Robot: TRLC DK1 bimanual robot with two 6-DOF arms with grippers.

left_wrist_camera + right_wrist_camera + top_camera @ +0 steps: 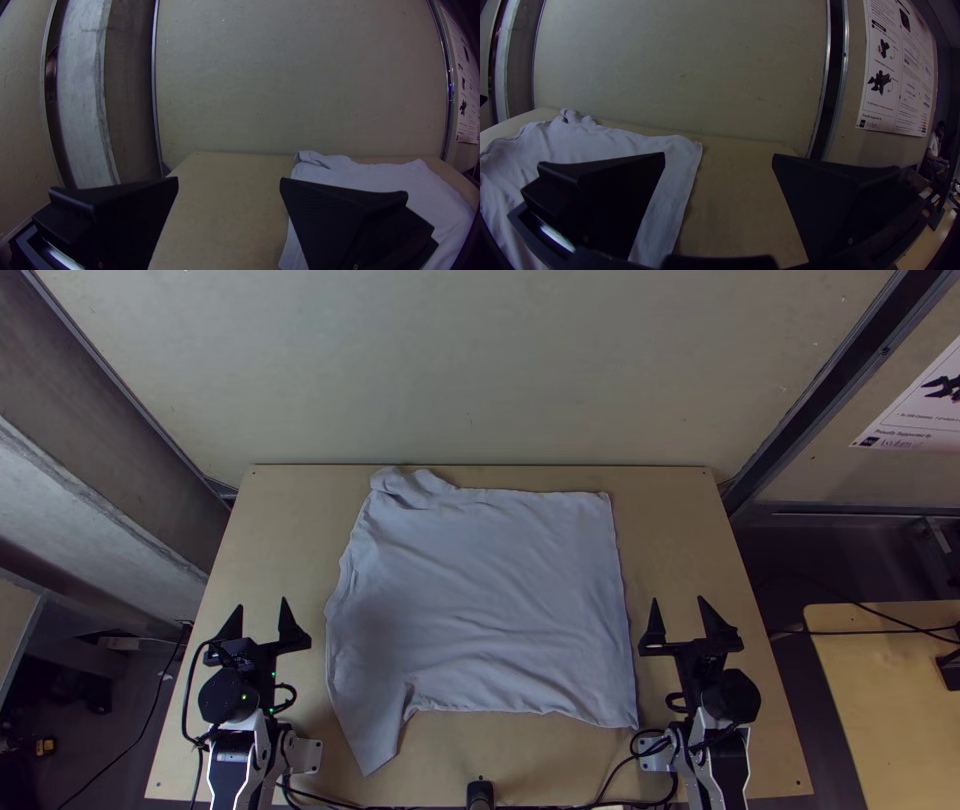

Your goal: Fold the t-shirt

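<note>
1. Okay, the left pincer [262, 607] is spread, its two black fingers well apart, pointing up the table [280, 530] toward the far edge.
2. The right pincer [679, 602] is spread too, pointing the same way.
3. The t-shirt [480, 590] lies spread between the two pincers and reaches beyond their tips, with light creases across it.
4. To the right of the left pincer, past a strip of wood, runs the shirt's wavy left edge; a sleeve [375, 738] sticks out toward the near side, its end nearer the front than the pincer.
5. Ahead and to the right of the left pincer, the shirt's far left corner [408, 483] is bunched up at the table's far edge.
6. Close to the left of the right pincer is the shirt's straighter right edge; its near corner lies just beside the black cables [655, 745].
7. Open wood runs ahead of both pincers, and outward to the table's side edges, with about the same room outside each one.
8. Beyond the table, to the right pincer's right, a white poster [897, 70] carries small print and dark drawings.
</note>
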